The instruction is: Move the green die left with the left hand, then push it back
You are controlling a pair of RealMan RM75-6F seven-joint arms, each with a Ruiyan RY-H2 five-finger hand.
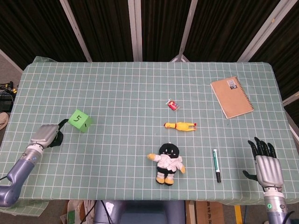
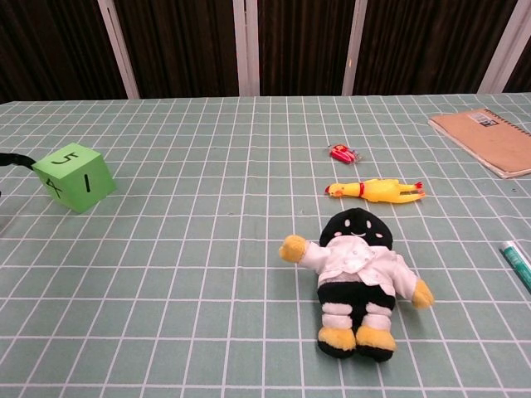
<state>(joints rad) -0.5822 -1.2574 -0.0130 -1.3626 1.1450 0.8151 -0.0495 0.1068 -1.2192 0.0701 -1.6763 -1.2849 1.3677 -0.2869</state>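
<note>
Now the green die (image 1: 79, 120) sits just right of the left hand's (image 1: 46, 135) curled fingers (image 1: 61, 123) (holding nothing).

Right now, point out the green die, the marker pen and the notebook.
green die (image 1: 79, 120), head view, on its top face by the 5.
marker pen (image 1: 217, 164), head view, mid-barrel.
notebook (image 1: 232, 97), head view, centre of the brown cover.

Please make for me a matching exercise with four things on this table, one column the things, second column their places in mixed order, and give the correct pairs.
Things:
1. green die
2. spiral notebook
3. marker pen
4. rubber chicken

Places:
A. far right part of the table
B. just beyond the plush doll's head
C. beside the left hand
D. near edge, between the plush doll and the right hand

Pairs: 1-C, 2-A, 3-D, 4-B
</note>
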